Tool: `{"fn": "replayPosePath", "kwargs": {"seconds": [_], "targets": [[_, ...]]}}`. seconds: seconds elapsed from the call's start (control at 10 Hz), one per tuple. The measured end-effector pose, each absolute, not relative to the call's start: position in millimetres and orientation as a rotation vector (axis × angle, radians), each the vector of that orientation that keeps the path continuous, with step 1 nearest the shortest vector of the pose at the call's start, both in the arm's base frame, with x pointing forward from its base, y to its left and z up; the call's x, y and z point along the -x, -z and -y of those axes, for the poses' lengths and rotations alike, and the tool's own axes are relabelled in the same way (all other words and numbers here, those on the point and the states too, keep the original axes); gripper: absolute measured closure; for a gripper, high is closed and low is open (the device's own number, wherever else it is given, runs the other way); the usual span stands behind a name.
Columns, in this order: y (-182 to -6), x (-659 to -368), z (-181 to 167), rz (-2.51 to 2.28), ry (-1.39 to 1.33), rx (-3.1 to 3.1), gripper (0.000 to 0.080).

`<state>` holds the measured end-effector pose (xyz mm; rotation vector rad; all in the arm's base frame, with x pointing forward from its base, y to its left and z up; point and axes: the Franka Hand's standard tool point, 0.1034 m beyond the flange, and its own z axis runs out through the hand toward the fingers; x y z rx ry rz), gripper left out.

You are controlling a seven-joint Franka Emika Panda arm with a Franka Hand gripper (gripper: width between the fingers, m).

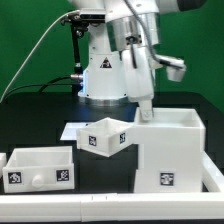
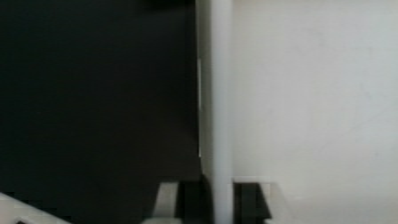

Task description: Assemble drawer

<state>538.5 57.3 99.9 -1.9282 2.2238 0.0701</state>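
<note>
White tagged cube casing, tilted small tray beside.

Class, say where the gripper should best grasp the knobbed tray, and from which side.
Probably a thin side wall of the knobbed tray, from above, pinching across the wall's top edge: the tray sits flat with its open top facing up.

White glossy arm with grey joint bands and a black-marked base.
</note>
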Motion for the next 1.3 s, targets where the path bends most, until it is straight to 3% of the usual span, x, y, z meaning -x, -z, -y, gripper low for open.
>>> {"fn": "replayPosePath", "kwargs": {"seconds": [0.8, 1.3], "targets": [[-103.0, -551, -64, -2.126, -0.069, 2.042, 0.0764], [-100.6, -536, -57, -2.045, -0.022, 2.096, 0.0765]]}}
